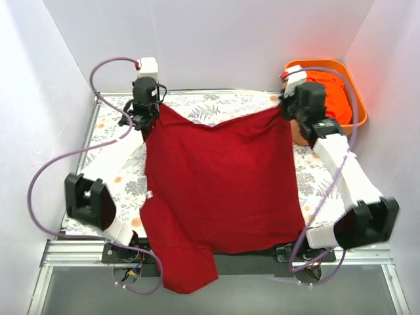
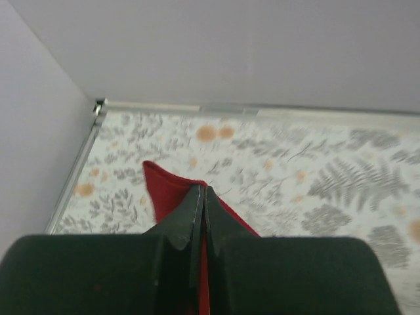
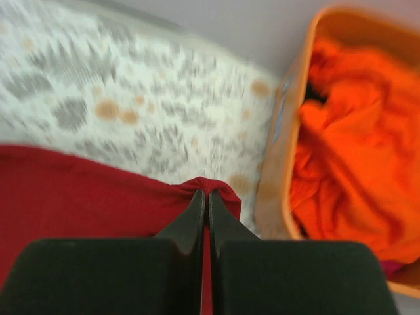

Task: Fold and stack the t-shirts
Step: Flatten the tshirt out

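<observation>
The left pincer [image 2: 204, 197] is clamped on a corner of the dark crimson t-shirt [image 2: 167, 190], whose tip pokes up past the fingertips above the fern-patterned worktop [image 2: 315, 177]

no legible text in any view, bluish label patch [image 3: 283, 110] was on orange tub [image 3: 271, 187] wall, up and right of right claw [image 3: 205, 195], too blurred to read

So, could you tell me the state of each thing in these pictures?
dark red t-shirt, unfolded, spread over the table, near end hanging off the edge
orange t-shirt, crumpled inside the orange tub
orange tub, upright, not empty
left gripper, shut on one far corner of the dark red t-shirt
right gripper, shut on the other far corner
</observation>
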### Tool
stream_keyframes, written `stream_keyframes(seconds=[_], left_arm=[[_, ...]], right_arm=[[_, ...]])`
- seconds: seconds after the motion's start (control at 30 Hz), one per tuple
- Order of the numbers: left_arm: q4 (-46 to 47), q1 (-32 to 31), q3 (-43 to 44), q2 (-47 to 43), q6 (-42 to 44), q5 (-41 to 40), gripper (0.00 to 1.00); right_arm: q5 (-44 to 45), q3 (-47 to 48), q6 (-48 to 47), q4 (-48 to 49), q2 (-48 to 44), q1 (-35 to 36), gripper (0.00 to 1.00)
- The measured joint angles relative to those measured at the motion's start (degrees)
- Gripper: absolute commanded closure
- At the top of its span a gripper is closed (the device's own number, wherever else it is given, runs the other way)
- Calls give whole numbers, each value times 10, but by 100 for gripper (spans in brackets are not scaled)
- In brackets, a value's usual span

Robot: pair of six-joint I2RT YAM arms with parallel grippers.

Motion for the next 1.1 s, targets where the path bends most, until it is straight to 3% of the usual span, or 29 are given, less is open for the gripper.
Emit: stream_keyframes(seconds=[0.2,0.57,0.83,1.1], left_arm=[[31,60,-26,138,-42,18,100],[90,86,61,260,-77,64,100],[72,99,83,282,-131,75,100],[-17,112,82,265,-233,69,100]], right_arm=[[28,-76,0,38,139,-3,99],[42,-5,-11,150,295,-22,99],[50,68,-24,182,368,-30,99],[53,104,-37,196,412,-33,99]])
